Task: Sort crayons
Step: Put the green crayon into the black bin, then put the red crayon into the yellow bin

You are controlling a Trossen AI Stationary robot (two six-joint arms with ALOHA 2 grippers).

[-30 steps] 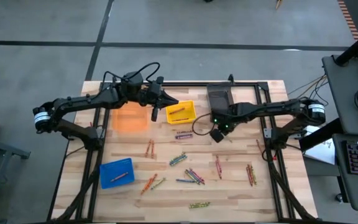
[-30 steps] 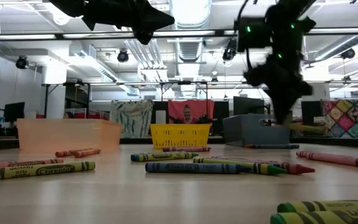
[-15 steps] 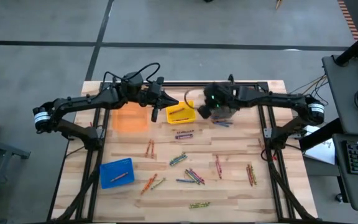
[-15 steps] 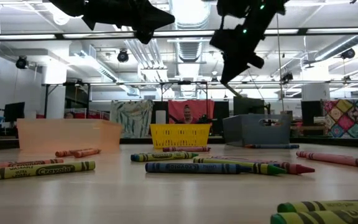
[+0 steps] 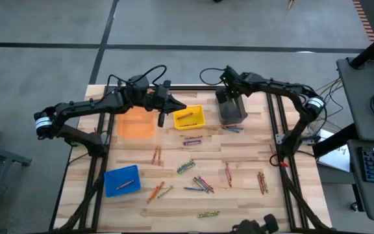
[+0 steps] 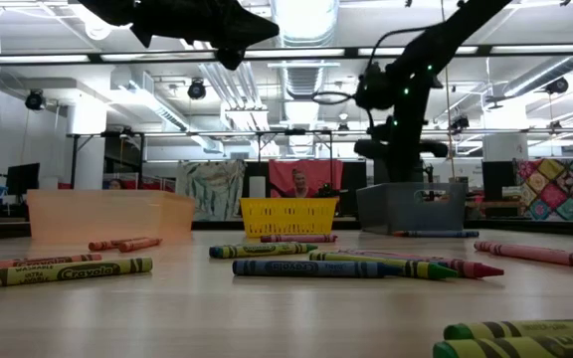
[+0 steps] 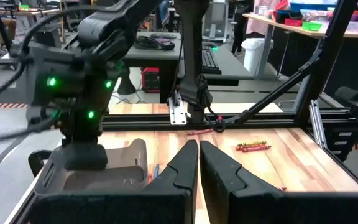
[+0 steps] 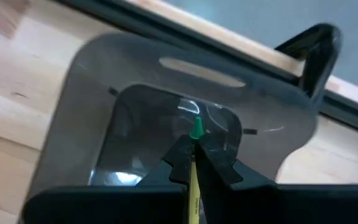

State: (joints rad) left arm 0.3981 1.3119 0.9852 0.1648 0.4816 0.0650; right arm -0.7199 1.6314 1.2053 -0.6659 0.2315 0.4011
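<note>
1. Wooden table [image 5: 252, 208] fills the lower centre of the high view, framed by black rails, with grey floor around it and a desk with keyboards at the right edge.
2. Left arm extends from the left edge toward the upper centre of the high view; the left gripper [image 5: 177, 108] hangs between the orange bin and the yellow bin, fingers pressed together and holding nothing, as the left wrist view confirms.
3. Right arm arches from the right side to the upper centre; the right gripper [image 5: 229, 93] is positioned directly above the grey bin, fingers clamped on a green crayon [image 8: 196, 129] whose tip points down into the bin interior.
4. Grey bin [image 5: 233, 114] stands upper centre right of the high view; two crayons lie on the table just beside its lower edge.
5. Orange bin [image 5: 136, 123] stands upper centre left.
6. Yellow bin [image 5: 189, 117] stands between the orange and grey bins and contains an orange crayon.
7. Blue bin [image 5: 122, 180] stands lower left and contains an orange crayon.
8. Loose crayons [image 5: 203, 184] are scattered across the centre and lower part of the table in small clusters; in the low view they lie flat in the foreground.
9. A red cloth with a person's picture on it shows far off in the room in the low view, behind the yellow bin.
</note>
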